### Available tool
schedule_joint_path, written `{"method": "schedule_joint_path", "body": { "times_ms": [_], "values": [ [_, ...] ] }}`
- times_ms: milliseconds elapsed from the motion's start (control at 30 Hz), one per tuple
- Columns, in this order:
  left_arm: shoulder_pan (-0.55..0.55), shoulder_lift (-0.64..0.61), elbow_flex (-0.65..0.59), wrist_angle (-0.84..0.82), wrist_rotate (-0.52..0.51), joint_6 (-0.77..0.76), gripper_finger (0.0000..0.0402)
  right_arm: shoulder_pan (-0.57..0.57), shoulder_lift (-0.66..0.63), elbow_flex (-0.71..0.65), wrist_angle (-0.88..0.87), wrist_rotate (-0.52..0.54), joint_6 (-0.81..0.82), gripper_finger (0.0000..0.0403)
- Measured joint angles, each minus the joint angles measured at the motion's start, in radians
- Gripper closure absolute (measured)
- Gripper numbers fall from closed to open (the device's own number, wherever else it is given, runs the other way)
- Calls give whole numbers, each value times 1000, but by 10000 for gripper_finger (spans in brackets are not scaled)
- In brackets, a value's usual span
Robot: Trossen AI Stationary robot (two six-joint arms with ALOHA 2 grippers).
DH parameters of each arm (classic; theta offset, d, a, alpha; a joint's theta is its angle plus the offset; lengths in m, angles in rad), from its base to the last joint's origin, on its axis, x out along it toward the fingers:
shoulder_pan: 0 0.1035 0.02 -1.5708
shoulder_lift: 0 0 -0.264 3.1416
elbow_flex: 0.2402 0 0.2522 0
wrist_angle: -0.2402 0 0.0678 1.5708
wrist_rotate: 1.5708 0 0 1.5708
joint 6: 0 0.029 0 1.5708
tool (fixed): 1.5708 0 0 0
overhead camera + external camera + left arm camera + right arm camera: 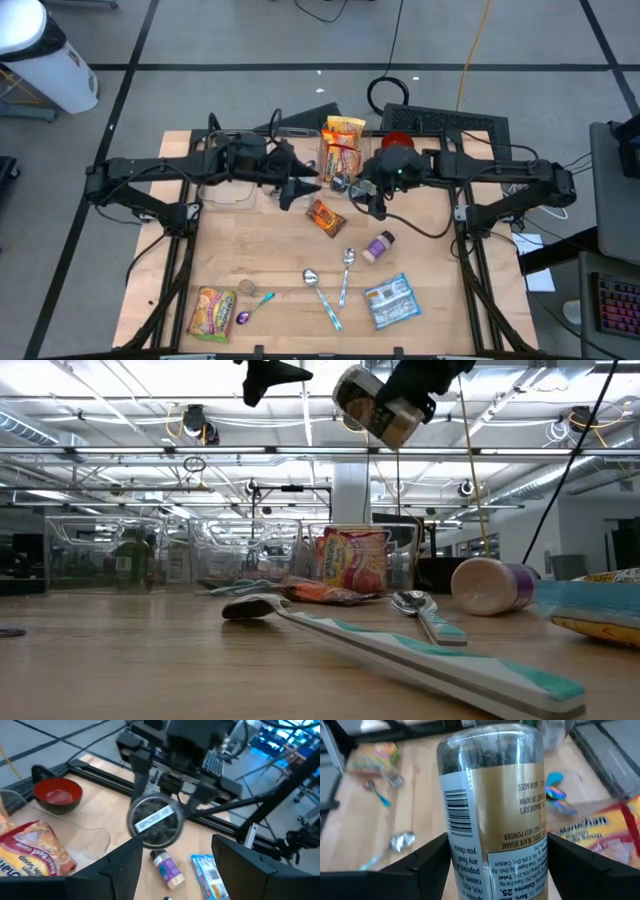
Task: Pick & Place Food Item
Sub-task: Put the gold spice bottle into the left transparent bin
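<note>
Seasoning jar [490, 805] in right gripper [362, 188] grip, long axis tilted; left gripper [292, 190] wide, empty.

Bright, even ceiling lights [200, 422] glare at twelve o'clock in the low view; the right wrist picture is blurred only behind the jar, and the near spoon handle is soft.

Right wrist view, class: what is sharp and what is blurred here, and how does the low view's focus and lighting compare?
Right wrist view: the seasoning jar label reads sharply, while the table behind is soft. Low view: the spoon is fairly crisp, the near spoon handle blurs, and the ceiling lights glare.
</note>
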Motion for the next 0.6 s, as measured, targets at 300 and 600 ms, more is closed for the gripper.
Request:
{"method": "schedule_joint_path", "body": {
  "times_ms": [300,600],
  "values": [
    [38,0,0,47,11,-7,158,-42,-2,1,139,-113,115,130],
    [39,0,0,127,12,7,142,-95,-1,1,250,-235,252,130]
  ]
}}
